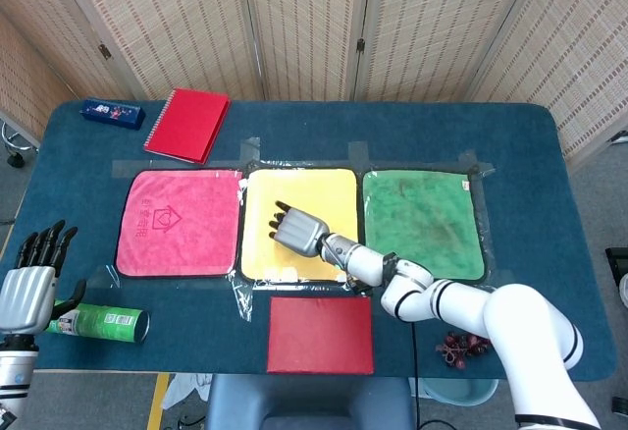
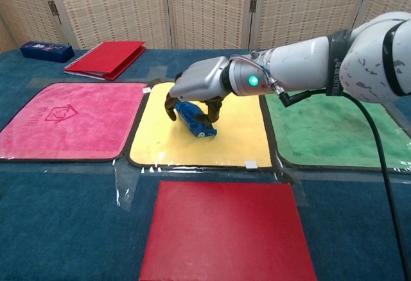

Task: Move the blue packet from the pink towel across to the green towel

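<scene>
- The blue packet (image 2: 194,119) lies on the yellow towel (image 2: 234,141), the middle one of three towels taped in a row on the dark blue table (image 1: 549,155); it is on neither the pink nor the green one. In the head view the right hand hides it.
- Left hand (image 1: 26,293): at the table's near left edge, fingers straight and spread, holding nothing. Just beside it a green can (image 1: 98,323) lies on its side.
- A dark blue box (image 1: 112,113) sits at the far left corner, with a red spiral notebook (image 1: 188,125) next to it.
- Pink towel (image 2: 61,119): leftmost of the row, bearing a house-shaped print, with nothing lying on it.
- Right hand (image 2: 196,87): reaching in from the right, low over the yellow towel and directly above the packet. Its dark fingers (image 2: 170,108) curl down on either side of the packet and appear to touch it, but whether they actually grip it cannot be told; the packet seems to rest on the cloth.
- A red board (image 2: 225,233) lies flat on the table in front of the yellow towel.
- Green towel (image 2: 337,127): rightmost of the row, crossed above by the right forearm.
</scene>
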`<act>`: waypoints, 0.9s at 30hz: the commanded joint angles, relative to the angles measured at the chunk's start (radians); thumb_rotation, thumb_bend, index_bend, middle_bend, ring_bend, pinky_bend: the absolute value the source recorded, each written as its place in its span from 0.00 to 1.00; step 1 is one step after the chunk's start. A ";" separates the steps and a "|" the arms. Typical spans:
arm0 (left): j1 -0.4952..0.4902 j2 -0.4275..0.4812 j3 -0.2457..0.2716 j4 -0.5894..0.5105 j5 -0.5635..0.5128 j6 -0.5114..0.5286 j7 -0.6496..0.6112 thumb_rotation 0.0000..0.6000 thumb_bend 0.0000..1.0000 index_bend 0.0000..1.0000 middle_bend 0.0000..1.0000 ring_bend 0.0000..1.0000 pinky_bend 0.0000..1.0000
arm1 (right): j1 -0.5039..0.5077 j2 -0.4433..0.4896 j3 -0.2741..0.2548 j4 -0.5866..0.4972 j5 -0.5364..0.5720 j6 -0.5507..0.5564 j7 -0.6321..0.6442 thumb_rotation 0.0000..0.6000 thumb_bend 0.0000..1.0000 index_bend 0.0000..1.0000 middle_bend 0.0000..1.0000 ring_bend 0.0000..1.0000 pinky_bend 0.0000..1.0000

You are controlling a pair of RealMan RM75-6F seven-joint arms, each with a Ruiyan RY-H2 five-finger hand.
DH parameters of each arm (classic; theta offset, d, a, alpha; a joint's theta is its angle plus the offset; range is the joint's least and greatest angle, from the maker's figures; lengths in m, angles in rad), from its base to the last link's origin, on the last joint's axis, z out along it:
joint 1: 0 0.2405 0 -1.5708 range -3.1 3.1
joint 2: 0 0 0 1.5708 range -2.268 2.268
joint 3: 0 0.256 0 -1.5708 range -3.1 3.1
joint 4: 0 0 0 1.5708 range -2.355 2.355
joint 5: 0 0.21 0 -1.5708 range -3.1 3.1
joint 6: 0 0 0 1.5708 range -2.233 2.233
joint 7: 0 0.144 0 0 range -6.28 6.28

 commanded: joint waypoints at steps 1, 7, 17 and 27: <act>0.002 -0.001 -0.001 0.001 0.001 -0.001 -0.002 1.00 0.45 0.00 0.00 0.00 0.00 | 0.008 -0.014 -0.009 0.019 0.008 -0.006 -0.005 1.00 0.61 0.27 0.20 0.18 0.03; 0.007 -0.002 -0.006 0.010 -0.001 -0.008 -0.009 1.00 0.45 0.00 0.00 0.00 0.00 | 0.022 -0.031 -0.022 0.053 0.021 -0.010 -0.025 1.00 0.63 0.32 0.24 0.17 0.03; 0.008 -0.016 -0.010 0.026 0.006 -0.022 -0.019 1.00 0.45 0.00 0.00 0.00 0.00 | 0.005 0.023 -0.061 0.013 0.043 -0.009 -0.074 1.00 0.65 0.42 0.28 0.17 0.03; 0.002 -0.025 -0.017 0.032 0.012 -0.036 -0.022 1.00 0.45 0.00 0.00 0.00 0.00 | -0.065 0.193 -0.125 -0.147 0.069 0.028 -0.149 1.00 0.66 0.47 0.31 0.18 0.03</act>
